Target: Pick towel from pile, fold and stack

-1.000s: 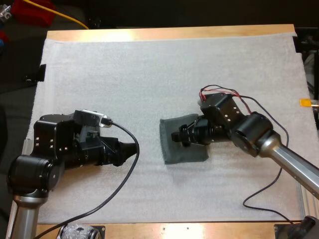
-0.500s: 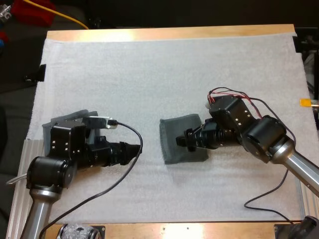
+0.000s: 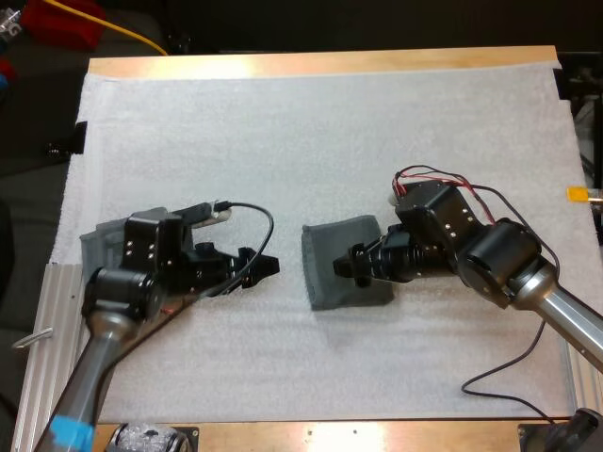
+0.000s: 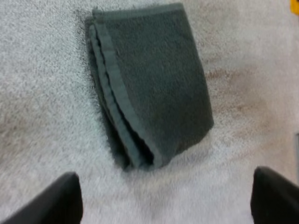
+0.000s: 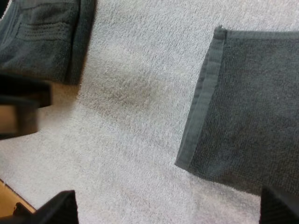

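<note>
a folded dark grey-green terry towel [image 3: 347, 266] lies flat near the middle of the white fleecy mat [image 3: 330, 141] that covers the wooden bench [image 3: 320, 64]. it is a squarish packet. its hemmed edges are stacked along the side that faces the left arm, and in the left wrist view the layers show there as ridges.

the right hand [image 3: 341, 266] reaches in from the right and sits over the towel's middle. its arm covers the cloth's right edge in the high view. in the right wrist view its two black fingers [image 5: 56, 207] stand wide apart, one over bare mat and one over the towel, and they pinch nothing (whether the tips brush the cloth cannot be told).

the left hand [image 3: 259, 266] points at the towel from the left, near it but apart from it, with a strip of bare mat between them. its fingers [image 4: 60, 198] are spread too and hold nothing. the left wrist view shows open mat between the fingertips and the towel's near end.

a second dark grey-green towel [image 3: 99, 247] lies at the mat's left edge, well apart from the first. the left arm's body stands in front of it in the high view and hides most of it. the right wrist view shows its ribbed band and hem, with the left arm's black hand just beside it.
</note>
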### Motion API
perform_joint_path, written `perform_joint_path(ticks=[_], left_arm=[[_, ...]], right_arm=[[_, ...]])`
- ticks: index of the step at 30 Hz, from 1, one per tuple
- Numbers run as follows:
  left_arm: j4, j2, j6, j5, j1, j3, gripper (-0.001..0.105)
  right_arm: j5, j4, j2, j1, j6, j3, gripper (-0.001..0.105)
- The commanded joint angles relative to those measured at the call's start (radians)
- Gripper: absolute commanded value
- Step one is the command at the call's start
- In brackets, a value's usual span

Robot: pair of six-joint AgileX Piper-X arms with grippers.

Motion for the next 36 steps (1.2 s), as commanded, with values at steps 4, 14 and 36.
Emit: perform_joint_path(ticks=[4,14,36], left_arm=[[-0.061,0.093,-0.012,0.089,-0.004,0.002,0.072],[-0.156,0.296,-0.031,0.101,-0.004,0.002,0.072],[-0.378,0.522,-0.178,0.034,-0.121,-0.002,0.072]], right_arm=[[0.001,0.005,-0.009,0.002,-0.014,-0.003,0.075],[0.001,0.005,-0.009,0.002,-0.014,-0.003,0.075],[0.001,0.005,-0.009,0.002,-0.014,-0.003,0.075]])
